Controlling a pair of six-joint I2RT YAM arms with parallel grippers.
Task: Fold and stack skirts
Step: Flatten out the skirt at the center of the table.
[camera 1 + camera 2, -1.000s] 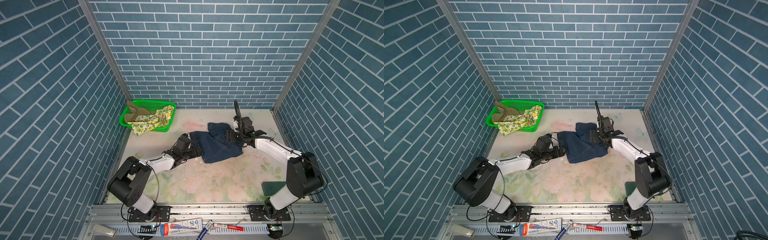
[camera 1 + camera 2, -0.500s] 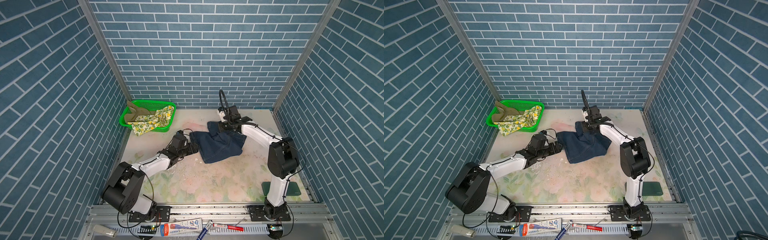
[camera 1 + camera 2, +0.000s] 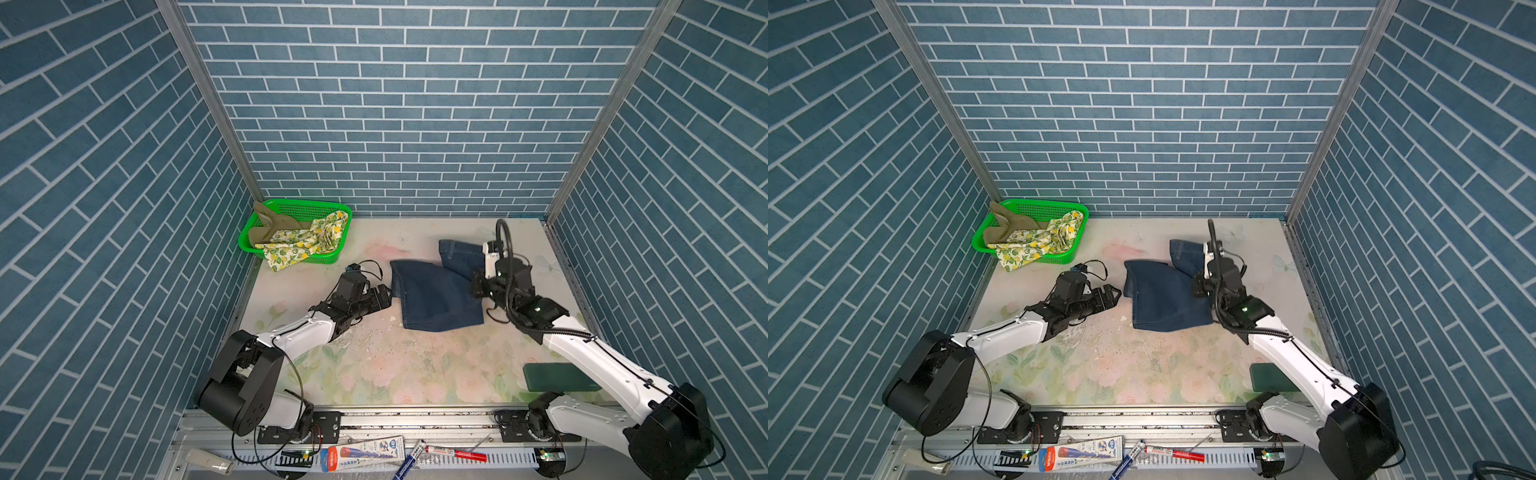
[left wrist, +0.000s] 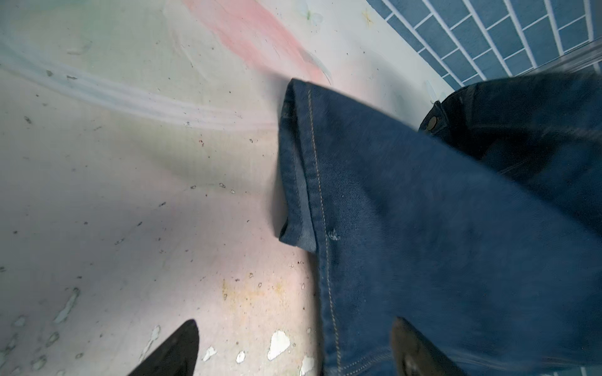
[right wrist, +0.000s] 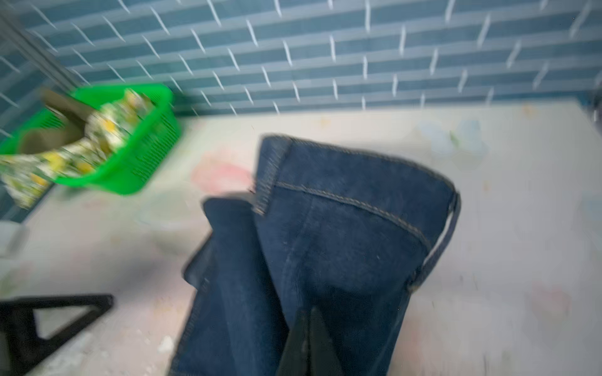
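While the denim skirt (image 3: 436,299) lay partly folded on the flowered table (image 3: 415,374), toward its far right part, the right gripper (image 3: 476,288) sat at the cloth's right edge, clenched on a pinch of denim. The blurred right wrist view showed its fingers (image 5: 303,345) nearly meeting over the blue fabric. The skirt's waistband end was doubled over toward the back wall. The left gripper (image 3: 384,297) lay low at the skirt's left hem, released, its jaws wide apart. In the left wrist view one fingertip (image 4: 172,351) stood over bare table and the other over the stitched hem; contact could not be told. In the far left corner, well apart, the green basket (image 3: 299,203) held the khaki skirt (image 3: 270,224) and the lemon-print skirt (image 3: 303,245), which spilled over its front rim.
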